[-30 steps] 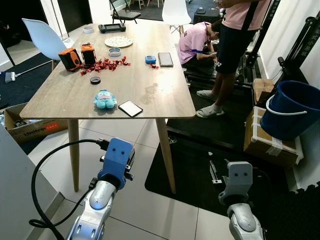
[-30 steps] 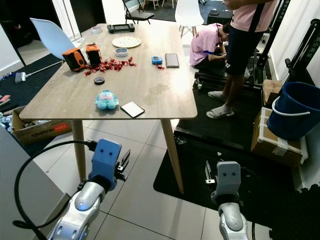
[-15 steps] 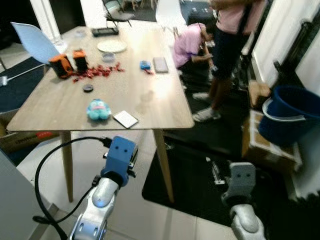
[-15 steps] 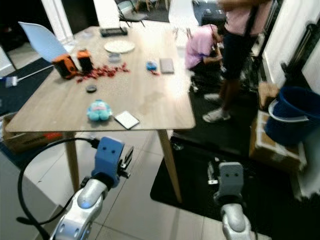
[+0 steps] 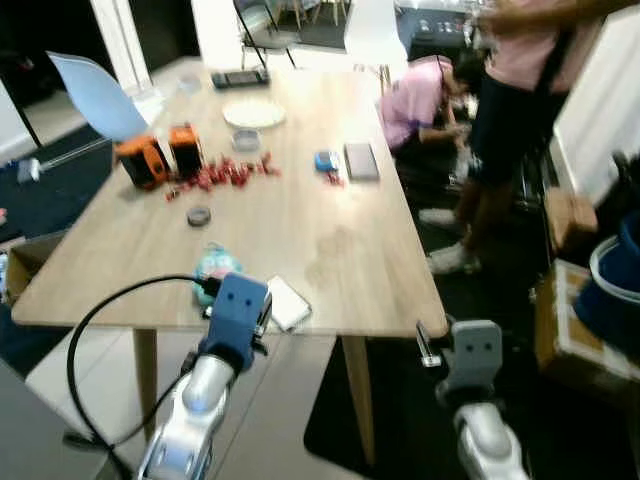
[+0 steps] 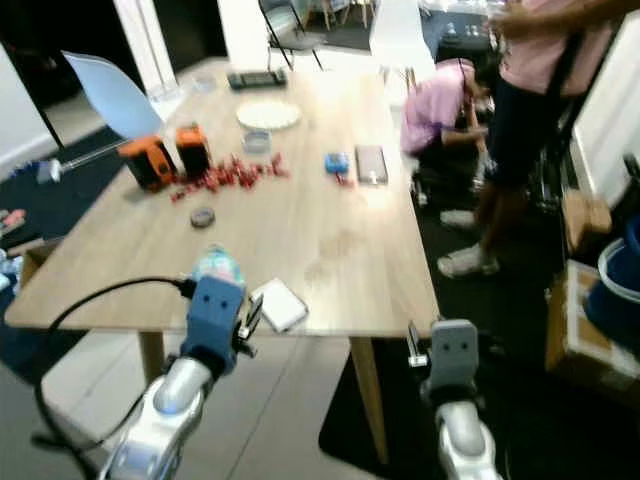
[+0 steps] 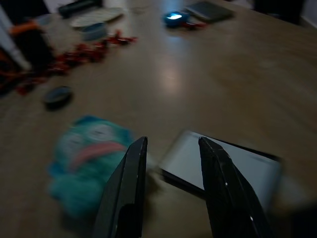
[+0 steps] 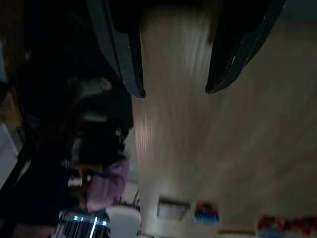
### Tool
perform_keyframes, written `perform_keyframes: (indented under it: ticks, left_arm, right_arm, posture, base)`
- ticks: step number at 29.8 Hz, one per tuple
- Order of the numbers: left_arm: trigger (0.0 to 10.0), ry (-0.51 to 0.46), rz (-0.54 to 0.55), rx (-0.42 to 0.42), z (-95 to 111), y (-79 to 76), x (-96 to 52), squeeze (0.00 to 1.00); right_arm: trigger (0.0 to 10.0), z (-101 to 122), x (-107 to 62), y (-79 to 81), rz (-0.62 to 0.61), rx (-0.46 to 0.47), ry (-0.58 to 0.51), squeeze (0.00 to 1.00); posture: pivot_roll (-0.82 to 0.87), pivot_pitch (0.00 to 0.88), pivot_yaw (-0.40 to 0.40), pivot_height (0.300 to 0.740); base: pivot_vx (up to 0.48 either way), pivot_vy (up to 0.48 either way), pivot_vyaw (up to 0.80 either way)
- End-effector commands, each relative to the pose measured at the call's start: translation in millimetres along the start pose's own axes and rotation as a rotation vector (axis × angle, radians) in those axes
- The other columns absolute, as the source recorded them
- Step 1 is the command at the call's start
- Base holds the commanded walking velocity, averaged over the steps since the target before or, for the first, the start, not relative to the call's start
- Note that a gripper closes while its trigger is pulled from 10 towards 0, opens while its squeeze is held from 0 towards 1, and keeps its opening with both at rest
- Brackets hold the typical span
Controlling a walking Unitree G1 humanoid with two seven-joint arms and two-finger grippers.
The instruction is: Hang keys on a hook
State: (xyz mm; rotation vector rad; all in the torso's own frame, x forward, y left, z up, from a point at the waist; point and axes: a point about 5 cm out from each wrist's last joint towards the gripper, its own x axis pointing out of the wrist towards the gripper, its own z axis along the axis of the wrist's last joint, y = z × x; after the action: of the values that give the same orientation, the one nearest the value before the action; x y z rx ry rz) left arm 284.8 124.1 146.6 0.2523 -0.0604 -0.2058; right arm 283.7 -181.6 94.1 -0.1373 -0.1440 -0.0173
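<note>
With both the left end effector (image 7: 171,191) and right end effector (image 8: 173,54) released and empty, we risk bumping the counter (image 5: 330,230) edge while walking blurred.

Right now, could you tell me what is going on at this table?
The robot stands at the near edge of the wooden table, holding nothing. Its left gripper, fingers open, points at a teal plush toy and a white card. Its right gripper, also open, hangs by the table's corner. Two people are busy beyond the table.
</note>
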Motion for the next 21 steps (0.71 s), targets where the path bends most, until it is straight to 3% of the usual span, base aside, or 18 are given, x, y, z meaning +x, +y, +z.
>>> perform_keyframes:
  ticks: [1,9,17,18,19,20,21]
  left_arm:
    - [10.0,0.025,0.006,0.0,-6,0.4,-2.5,0.0]
    - [10.0,0.008,-0.003,-0.081,3,6.9,-2.1,0.0]
    - [10.0,0.067,-0.035,0.013,7,18.3,-6.2,0.0]
    - [10.0,0.073,-0.034,0.024,7,18.9,-6.6,0.13]
    - [10.0,0.086,-0.031,0.04,7,19.9,-7.0,0.13]
    - [10.0,0.104,-0.011,0.068,6,22.7,-7.7,0.93]
    - [10.0,0.124,0.002,0.078,5,25.0,-8.6,1.0]
  right_arm:
    - [10.0,-6,-5.3,2.2,0.001,0.003,0.022,0.0]
    - [10.0,-6,-5.1,1.8,-0.001,0.001,0.022,0.0]
    - [10.0,-7,-6.4,1.5,-0.003,0.002,0.027,0.0]
    - [10.0,-7,-6.6,2.0,-0.003,0.002,0.027,0.0]
    - [10.0,-7,-6.7,2.4,-0.003,0.003,0.027,0.0]
    - [10.0,-7,-6.8,2.6,-0.003,0.003,0.027,0.0]
    - [10.0,-7,-6.9,2.6,-0.003,0.004,0.028,0.0]
  posture:
    - [0.09,0.138,0.012,0.74]
    - [0.09,0.139,0.013,0.74]
    - [0.09,0.145,0.019,0.74]
    - [0.09,0.145,0.019,0.74]
    - [0.09,0.145,0.019,0.74]
    - [0.09,0.145,0.019,0.74]
    - [0.09,0.145,0.019,0.74]
  base:
    - [0.401,0.0,0.0]
    - [0.097,0.0,0.0]
    - [0.0,0.0,0.0]
    - [0.0,0.0,0.0]
    - [0.0,0.0,0.0]
    - [0.0,0.0,0.0]
    - [0.0,0.0,0.0]
